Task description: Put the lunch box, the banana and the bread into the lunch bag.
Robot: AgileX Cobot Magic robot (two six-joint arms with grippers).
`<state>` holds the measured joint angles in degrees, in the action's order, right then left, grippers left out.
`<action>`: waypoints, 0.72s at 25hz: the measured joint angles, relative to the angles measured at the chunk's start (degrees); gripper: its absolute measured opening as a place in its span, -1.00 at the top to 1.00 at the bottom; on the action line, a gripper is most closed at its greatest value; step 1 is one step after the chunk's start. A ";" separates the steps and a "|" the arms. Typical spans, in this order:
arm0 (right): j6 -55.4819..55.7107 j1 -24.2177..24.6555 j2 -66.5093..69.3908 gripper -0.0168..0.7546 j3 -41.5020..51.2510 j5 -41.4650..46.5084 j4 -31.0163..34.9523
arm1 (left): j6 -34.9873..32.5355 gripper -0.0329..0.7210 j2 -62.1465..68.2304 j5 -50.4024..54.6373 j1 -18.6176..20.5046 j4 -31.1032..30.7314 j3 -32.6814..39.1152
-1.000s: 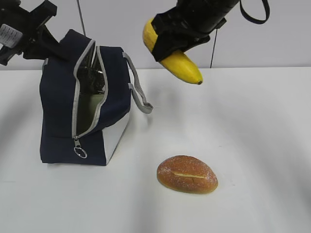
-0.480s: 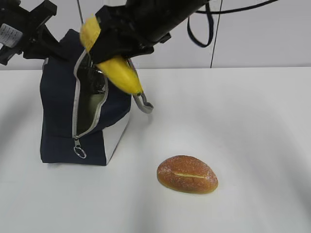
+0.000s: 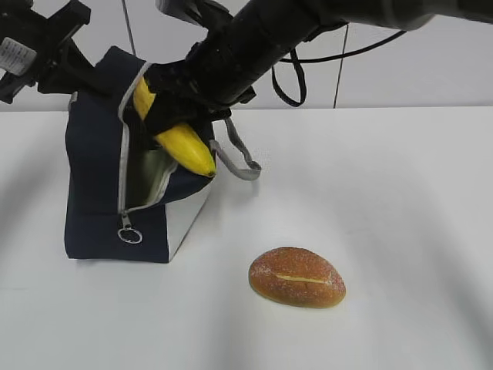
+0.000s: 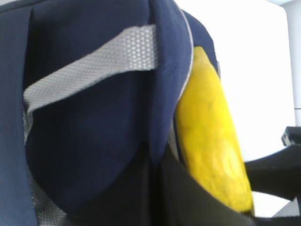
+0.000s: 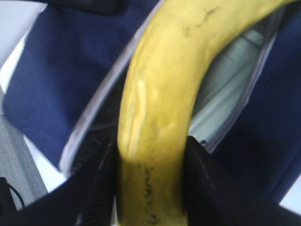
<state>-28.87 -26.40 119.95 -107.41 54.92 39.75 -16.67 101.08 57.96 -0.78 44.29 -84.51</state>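
Right gripper [image 3: 173,116] jaws clamped on banana [image 3: 181,139], angled tip-down over bag [image 3: 100,200] mouth near surface's far-left edge. Left gripper [image 3: 46,54] jaws pressed together, pinching bag's top, propping it open. Bread [image 3: 296,277] waiting front-centre.

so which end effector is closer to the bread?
Right. The right end effector is up at the lunch bag opening, gripping the banana, well above and left of the bread. The left end effector holds the bag's far top corner, farther away.
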 joint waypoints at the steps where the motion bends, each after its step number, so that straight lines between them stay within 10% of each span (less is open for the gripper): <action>1: 1.20 0.00 0.74 0.17 -1.45 0.62 -1.12 | 0.00 0.92 0.00 0.06 0.00 0.00 0.00; 18: 11.25 -3.01 12.62 -0.24 -18.49 7.52 -7.54 | 0.00 0.92 0.00 0.68 0.00 0.19 0.00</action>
<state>-17.62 -29.41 132.57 -125.90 62.44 32.21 -16.67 101.08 58.64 -0.78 44.47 -84.51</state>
